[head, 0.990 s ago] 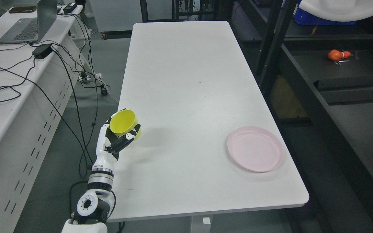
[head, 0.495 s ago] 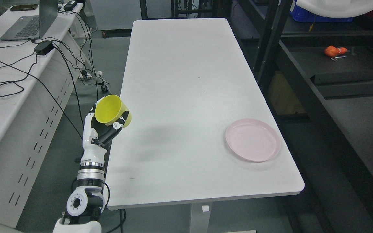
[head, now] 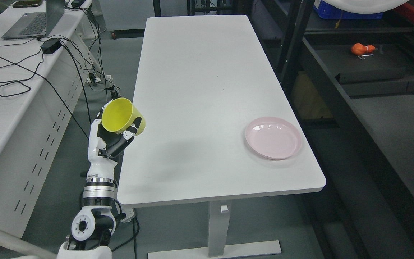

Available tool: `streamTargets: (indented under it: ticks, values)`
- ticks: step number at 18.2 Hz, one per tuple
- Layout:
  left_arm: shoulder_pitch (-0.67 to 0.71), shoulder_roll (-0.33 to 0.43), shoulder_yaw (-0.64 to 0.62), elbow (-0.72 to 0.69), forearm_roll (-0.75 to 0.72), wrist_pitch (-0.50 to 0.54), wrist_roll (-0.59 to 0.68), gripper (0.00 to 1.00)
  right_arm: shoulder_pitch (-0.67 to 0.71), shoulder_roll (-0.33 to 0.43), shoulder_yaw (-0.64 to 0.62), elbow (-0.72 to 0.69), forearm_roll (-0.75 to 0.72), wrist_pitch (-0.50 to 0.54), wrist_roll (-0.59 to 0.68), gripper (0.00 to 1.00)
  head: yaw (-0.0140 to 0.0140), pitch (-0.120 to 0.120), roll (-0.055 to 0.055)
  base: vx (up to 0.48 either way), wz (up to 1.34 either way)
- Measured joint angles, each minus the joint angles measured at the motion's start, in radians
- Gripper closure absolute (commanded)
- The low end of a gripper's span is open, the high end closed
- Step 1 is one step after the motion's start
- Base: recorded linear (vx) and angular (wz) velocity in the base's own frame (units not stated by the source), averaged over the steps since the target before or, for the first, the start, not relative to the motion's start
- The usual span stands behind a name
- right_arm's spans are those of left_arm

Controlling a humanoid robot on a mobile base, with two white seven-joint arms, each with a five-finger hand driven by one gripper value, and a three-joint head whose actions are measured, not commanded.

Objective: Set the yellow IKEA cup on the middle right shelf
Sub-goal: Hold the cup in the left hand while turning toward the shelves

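My left hand point(head: 115, 135) is shut on the yellow cup point(head: 122, 116), holding it raised and tilted, its open mouth facing up and left. The cup hangs over the left edge of the white table point(head: 207, 90). The arm rises from the lower left. A dark shelf unit point(head: 368, 75) runs along the right side of the picture. My right hand is out of view.
A pink plate point(head: 273, 137) lies near the table's right front edge. A small orange object point(head: 359, 48) sits on the dark shelf. To the left stands a white desk point(head: 5, 100) with a laptop point(head: 31, 21), a power brick and trailing cables.
The camera has pulled back, so the whole scene has shifted up and left. My left hand has lifted the cup higher at the table's left edge.
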Motion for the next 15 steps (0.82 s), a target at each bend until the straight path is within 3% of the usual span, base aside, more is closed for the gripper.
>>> streamTargets:
  ticks: [7, 15]
  values:
    - [0.003, 0.000, -0.003, -0.027, 0.001, -0.004, 0.000, 0.99, 0.000, 0.000, 0.000, 0.000, 0.000, 0.000, 0.002, 0.01, 0.0000, 0.000, 0.000, -0.184, -0.37]
    - [0.003, 0.000, -0.004, -0.044, 0.001, 0.001, 0.000, 0.99, 0.000, 0.000, 0.000, 0.000, 0.000, 0.000, -0.002, 0.01, 0.0000, 0.000, 0.000, -0.225, -0.78]
